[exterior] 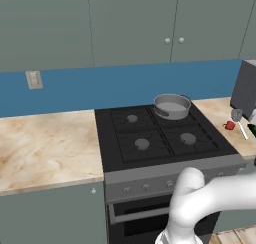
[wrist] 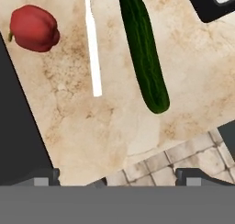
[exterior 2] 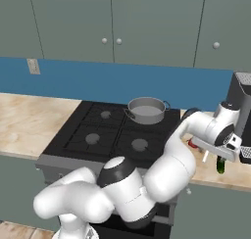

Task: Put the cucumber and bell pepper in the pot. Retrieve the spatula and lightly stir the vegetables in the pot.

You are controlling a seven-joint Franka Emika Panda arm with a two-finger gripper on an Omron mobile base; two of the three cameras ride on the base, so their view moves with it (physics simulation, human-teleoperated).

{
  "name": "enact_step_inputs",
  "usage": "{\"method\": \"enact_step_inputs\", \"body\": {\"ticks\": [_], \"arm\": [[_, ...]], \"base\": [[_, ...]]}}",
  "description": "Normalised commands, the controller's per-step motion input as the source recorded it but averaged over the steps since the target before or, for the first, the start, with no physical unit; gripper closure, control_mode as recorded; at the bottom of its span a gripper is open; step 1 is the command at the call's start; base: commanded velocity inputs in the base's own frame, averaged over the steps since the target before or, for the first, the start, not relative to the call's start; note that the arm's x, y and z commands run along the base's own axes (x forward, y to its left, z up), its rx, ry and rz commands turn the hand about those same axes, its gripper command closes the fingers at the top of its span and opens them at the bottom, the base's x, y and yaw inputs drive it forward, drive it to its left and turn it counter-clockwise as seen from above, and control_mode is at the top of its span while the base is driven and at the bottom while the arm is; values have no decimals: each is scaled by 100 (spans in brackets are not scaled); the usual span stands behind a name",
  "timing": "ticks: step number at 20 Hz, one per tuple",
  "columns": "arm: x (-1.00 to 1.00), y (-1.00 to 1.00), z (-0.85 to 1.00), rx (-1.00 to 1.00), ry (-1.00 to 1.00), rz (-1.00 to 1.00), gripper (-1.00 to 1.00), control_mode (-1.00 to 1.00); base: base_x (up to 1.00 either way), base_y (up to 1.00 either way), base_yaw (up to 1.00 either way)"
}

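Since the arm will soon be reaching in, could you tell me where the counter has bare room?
Left of the stove, the marble counter lies bare. Right of it is crowded: bell pepper, spatula and cucumber lie side by side, apart, with narrow gaps between.

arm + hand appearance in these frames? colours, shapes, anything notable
Glossy white arm of rounded, bulbous segments, with dark grey joint caps, one large cap at a lower joint. The hand is a white-grey block with a dark patterned patch; two small dark fingertips. No cables visible.
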Motion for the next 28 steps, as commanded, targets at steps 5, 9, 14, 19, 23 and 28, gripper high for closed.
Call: {"method": "enact_step_inputs", "body": {"ticks": [5, 9, 14, 19, 23, 28], "arm": [[0, -24, -8, 0, -1, 0, -100, -100], [17, -13, -7, 0, 0, 0, -100, -100], [34, -2, -7, 0, 0, 0, -100, -100], [6, 0, -2, 0, 0, 0, -100, -100], [0, 0, -10, 0, 0, 0, -100, -100], [0, -4, -20, 0, 0, 0, -100, -100]], "base": [[0, 0, 0], [0, 0, 0], [0, 0, 0], [0, 0, 0], [0, 0, 0], [0, 0, 0]]}}
